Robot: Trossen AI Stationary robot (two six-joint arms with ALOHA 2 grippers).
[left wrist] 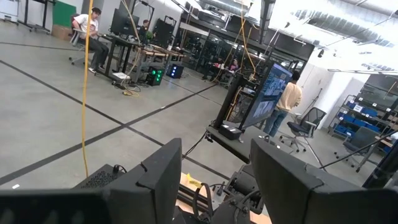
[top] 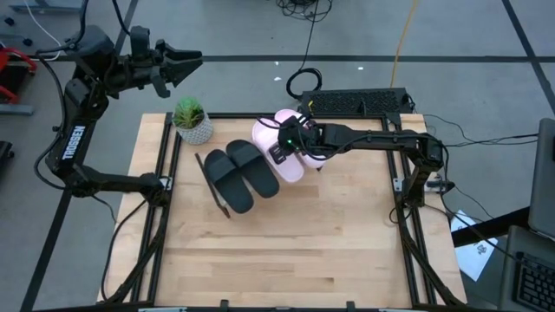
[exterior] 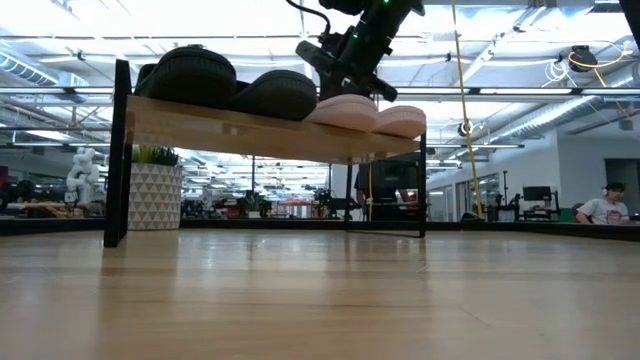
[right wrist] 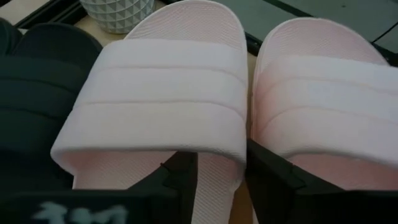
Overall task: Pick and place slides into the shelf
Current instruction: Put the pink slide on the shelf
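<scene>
The right gripper (top: pixel 290 141) hangs over the pink slides on the shelf (exterior: pixel 270 130). In the right wrist view its fingers (right wrist: pixel 180 171) stand apart, one on the footbed of a pink slide (right wrist: pixel 158 93) just under the strap, the other in the gap beside the second pink slide (right wrist: pixel 323 99). Whether they press on anything cannot be told. The two pink slides lie side by side, a narrow gap between them. The black slides (top: pixel 241 173) sit just beside the gripper, toward the left arm, also on the shelf. A potted plant (top: pixel 191 120) stands on the desk (top: pixel 286 251) beyond them. The left gripper (top: pixel 178 65) is raised well away, off the desk's far left corner, fingers (left wrist: pixel 155 180) open and empty.
</scene>
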